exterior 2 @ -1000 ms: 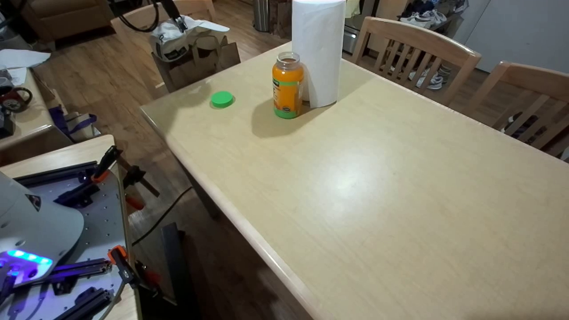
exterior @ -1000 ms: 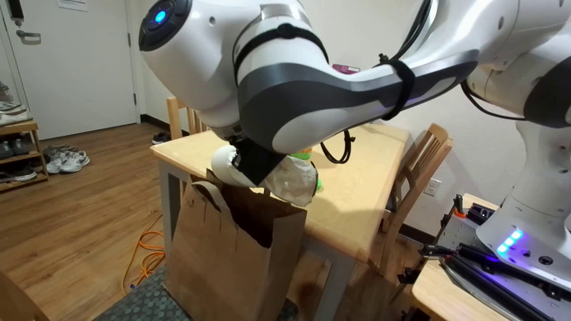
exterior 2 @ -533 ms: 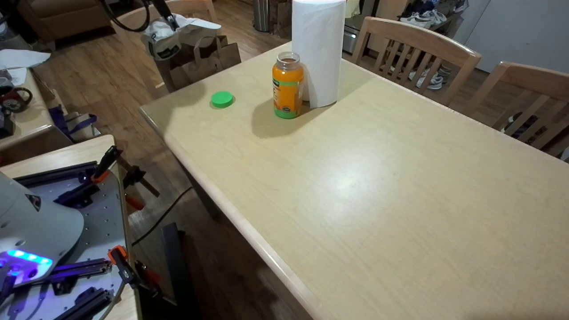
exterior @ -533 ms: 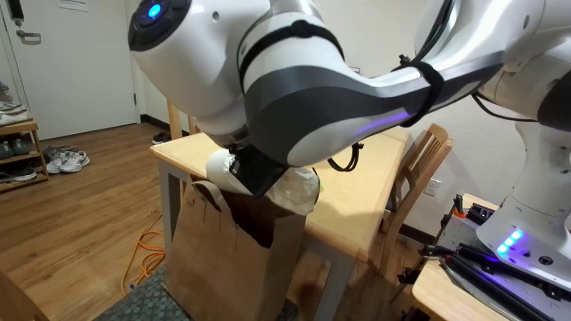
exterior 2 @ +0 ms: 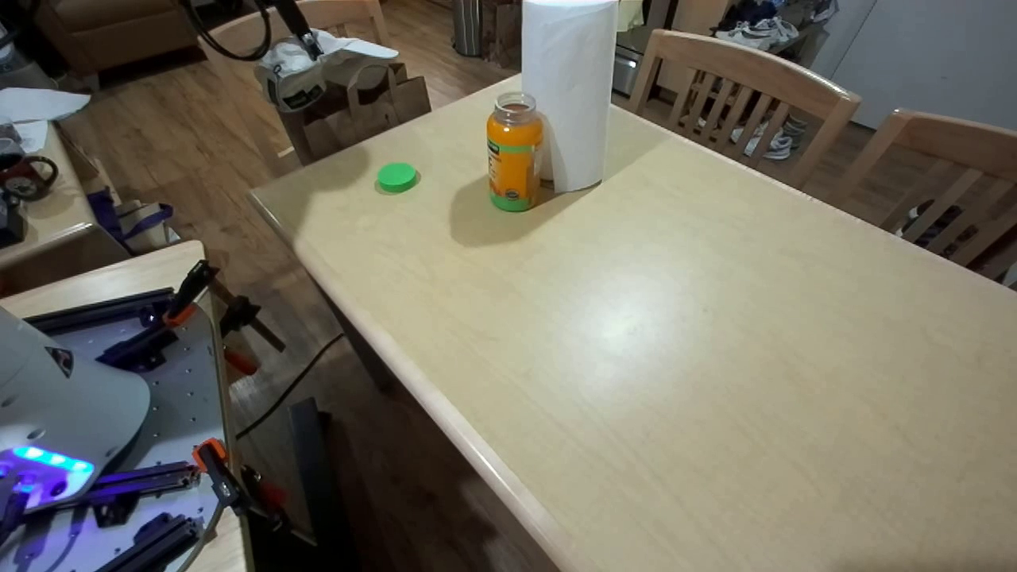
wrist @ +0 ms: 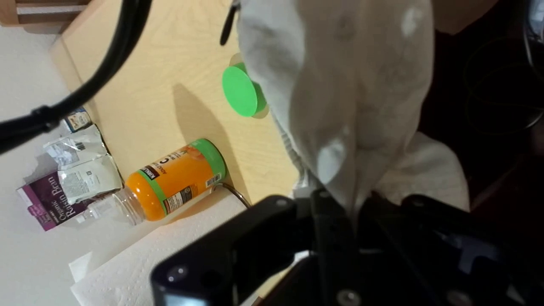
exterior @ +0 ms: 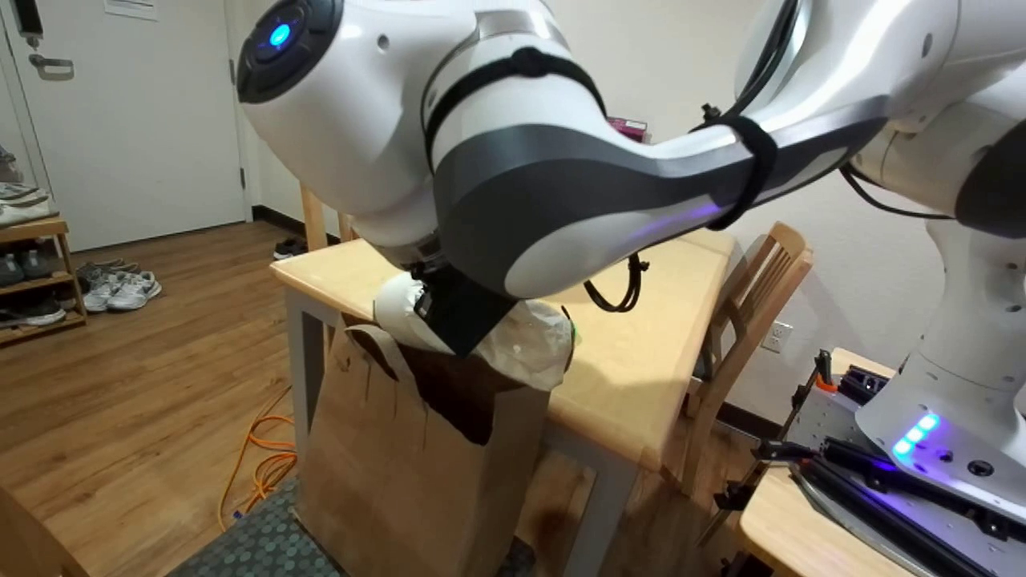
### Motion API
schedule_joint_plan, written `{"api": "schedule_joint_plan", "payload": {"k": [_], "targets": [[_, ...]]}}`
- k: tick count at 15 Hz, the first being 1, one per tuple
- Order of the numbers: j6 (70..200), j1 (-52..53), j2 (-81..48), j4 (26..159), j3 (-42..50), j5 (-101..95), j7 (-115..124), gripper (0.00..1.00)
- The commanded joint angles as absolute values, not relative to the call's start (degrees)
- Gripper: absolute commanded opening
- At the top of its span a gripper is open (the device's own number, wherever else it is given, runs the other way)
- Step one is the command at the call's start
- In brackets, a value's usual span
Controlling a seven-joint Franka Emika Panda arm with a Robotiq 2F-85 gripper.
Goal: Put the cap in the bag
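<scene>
Pinching the cap [wrist: 335, 89], the fingers [wrist: 326, 223] hold it at the mouth of the bag [exterior: 393, 469].

This looks like a home's dining area: slat-backed light wooden chairs [exterior 2: 751, 65] stand at a pale wooden table [exterior 2: 636, 357] bearing a tall white paper-towel roll [exterior 2: 568, 95]. A brown upholstered sofa [exterior 2: 127, 40] stands in the background; a tiered wooden shoe rack [exterior: 40, 230] is near a white door [exterior: 144, 128].
</scene>
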State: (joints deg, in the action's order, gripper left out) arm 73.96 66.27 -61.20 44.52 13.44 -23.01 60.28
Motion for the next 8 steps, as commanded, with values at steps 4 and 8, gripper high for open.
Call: {"api": "schedule_joint_plan", "payload": {"k": [4, 8], "targets": [[72.33, 64.80, -63.20, 42.47, 12.60, -19.00, 60.71, 0.04], [72.24, 64.91, -64.11, 42.13, 12.78, -18.46, 60.79, 0.07]]}}
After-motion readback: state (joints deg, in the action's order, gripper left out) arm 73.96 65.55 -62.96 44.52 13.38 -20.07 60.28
